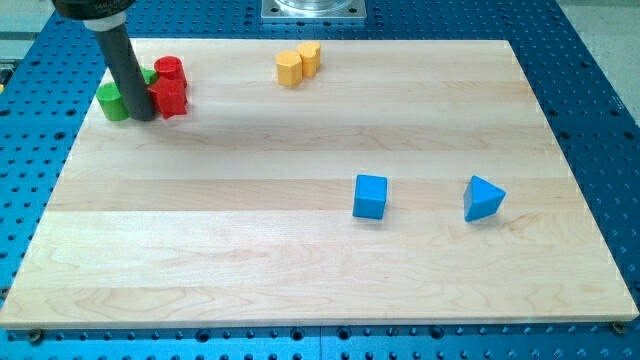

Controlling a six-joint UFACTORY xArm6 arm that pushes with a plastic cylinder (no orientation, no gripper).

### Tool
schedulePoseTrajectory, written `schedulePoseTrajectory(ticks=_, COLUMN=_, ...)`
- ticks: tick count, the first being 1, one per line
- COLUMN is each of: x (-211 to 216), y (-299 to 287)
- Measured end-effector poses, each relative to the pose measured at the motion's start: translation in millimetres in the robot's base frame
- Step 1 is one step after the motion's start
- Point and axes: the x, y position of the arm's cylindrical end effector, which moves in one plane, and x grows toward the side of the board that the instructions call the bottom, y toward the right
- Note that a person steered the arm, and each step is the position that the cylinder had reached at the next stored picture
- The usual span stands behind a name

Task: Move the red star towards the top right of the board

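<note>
The red star (172, 99) lies near the board's top left corner, just below a red cylinder (169, 70). My tip (143, 116) stands on the board touching the red star's left side. A green block (114, 102) sits right at the rod's left, and another green block (149, 76) peeks out behind the rod, its shape hidden. The dark rod (125, 60) comes down from the view's top left.
Two yellow blocks (298, 64) sit together near the top middle of the wooden board (300, 250). A blue cube (370, 196) and a blue triangular block (483, 199) lie at the lower right. A metal mount (314, 10) stands beyond the top edge.
</note>
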Motion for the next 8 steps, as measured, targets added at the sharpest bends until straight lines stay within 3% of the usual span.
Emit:
schedulePoseTrajectory(ticks=2, x=-21, y=127)
schedulePoseTrajectory(ticks=3, x=-42, y=99)
schedulePoseTrajectory(ticks=4, x=-45, y=115)
schedulePoseTrajectory(ticks=6, x=-17, y=255)
schedulePoseTrajectory(ticks=7, x=2, y=234)
schedulePoseTrajectory(ticks=8, x=7, y=276)
